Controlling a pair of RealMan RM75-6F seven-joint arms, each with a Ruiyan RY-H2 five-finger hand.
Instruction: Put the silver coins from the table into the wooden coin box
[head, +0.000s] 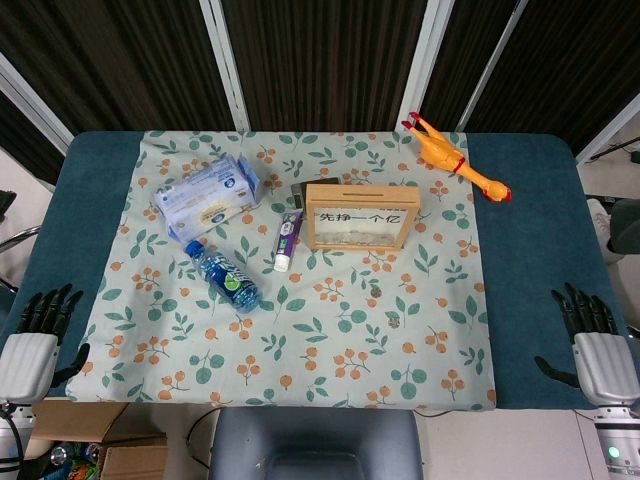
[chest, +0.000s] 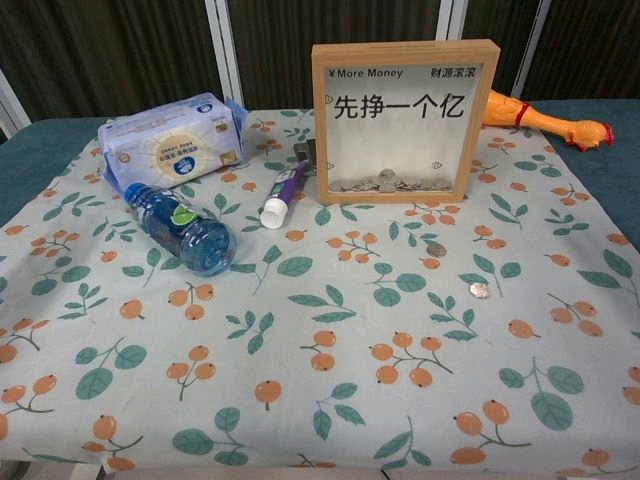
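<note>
The wooden coin box (head: 360, 215) stands upright at the middle back of the floral cloth, with a glass front and several coins lying in its bottom (chest: 385, 183). Two silver coins lie on the cloth in front of it: one (chest: 436, 249) nearer the box, the other (chest: 479, 290) a little closer to me, also visible as coin (head: 377, 291) and coin (head: 392, 321). My left hand (head: 35, 335) hovers at the table's near left edge, fingers apart, holding nothing. My right hand (head: 595, 340) is at the near right edge, likewise empty. Neither hand shows in the chest view.
A tissue pack (head: 205, 198), a blue water bottle (head: 224, 275) lying on its side and a purple tube (head: 288, 240) sit left of the box. A rubber chicken (head: 455, 160) lies at the back right. A grey chair back (head: 315, 445) is below the front edge.
</note>
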